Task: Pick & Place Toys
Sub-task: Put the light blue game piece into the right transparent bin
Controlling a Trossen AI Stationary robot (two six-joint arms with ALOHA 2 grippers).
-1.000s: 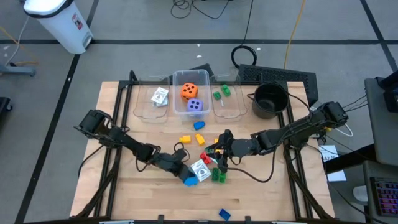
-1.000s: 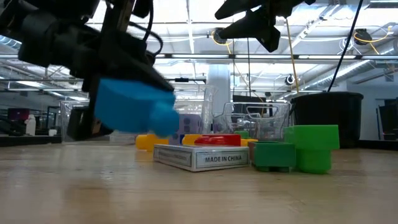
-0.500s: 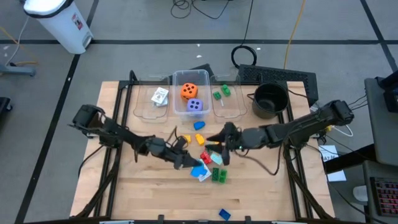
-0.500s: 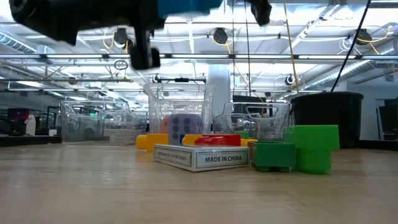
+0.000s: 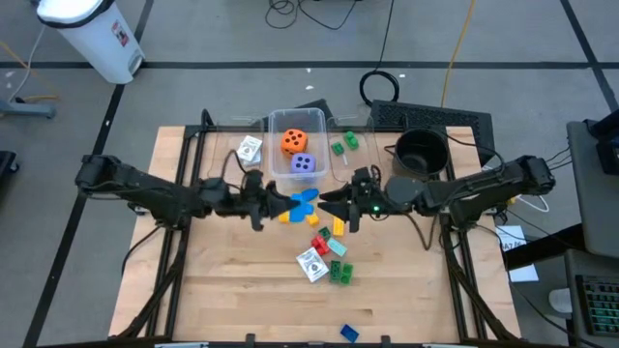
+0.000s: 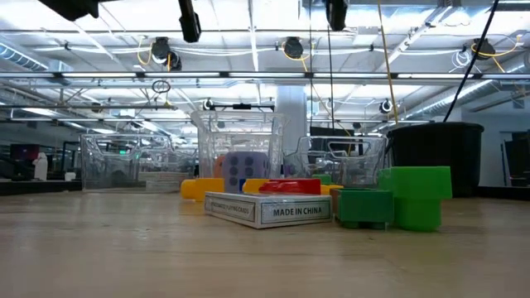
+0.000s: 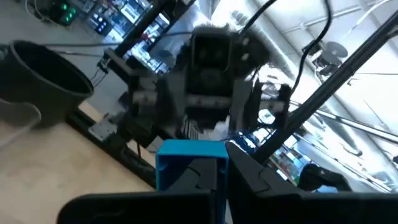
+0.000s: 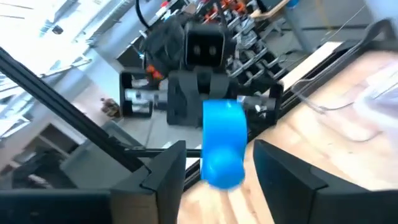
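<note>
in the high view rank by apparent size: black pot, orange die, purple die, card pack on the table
1. black pot, clearly largest
2. card pack
3. orange die
4. purple die

Bright, even overhead lighting from ceiling strip fixtures (image 6: 248, 58), with glare in the low view. Shadows on the pale wooden table (image 5: 242, 280) are faint. Both wrist views are blurred.
</note>
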